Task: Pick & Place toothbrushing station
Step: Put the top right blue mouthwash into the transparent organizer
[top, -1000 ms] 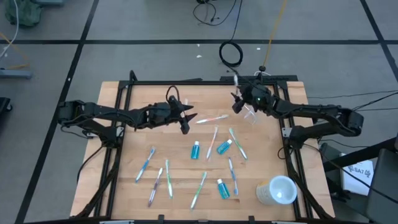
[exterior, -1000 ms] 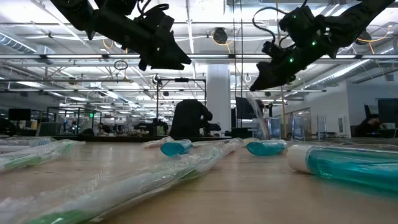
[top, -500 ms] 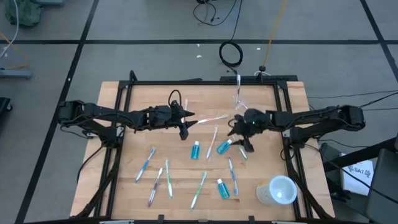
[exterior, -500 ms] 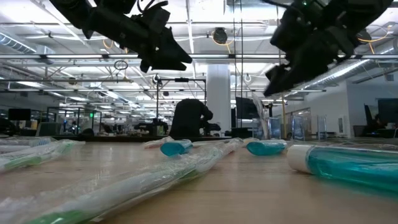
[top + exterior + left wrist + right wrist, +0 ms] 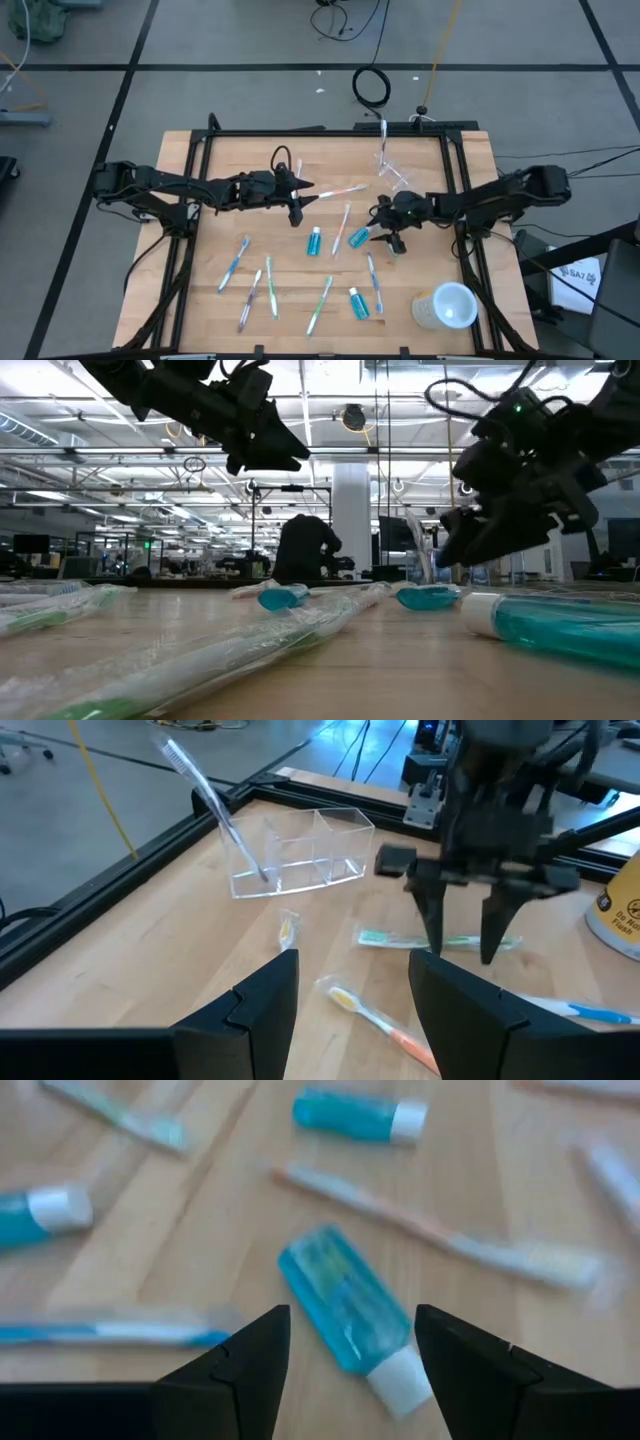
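R gripper (image 5: 345,1355), fingers apart, empty, hangs just above small blue white-capped tube (image 5: 350,1318). L gripper (image 5: 350,995), also apart and empty, hovers near clear plastic holder (image 5: 300,850).

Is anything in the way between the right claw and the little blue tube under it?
Nothing visible. The right claw hangs open straight over the blue tube, with toothbrushes and other blue tubes lying around it.

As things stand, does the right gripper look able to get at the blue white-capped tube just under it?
Probably yes. The right gripper hangs open right above the blue tube, which lies flat between its fingers with bare wood on either side and no toothbrush across it.
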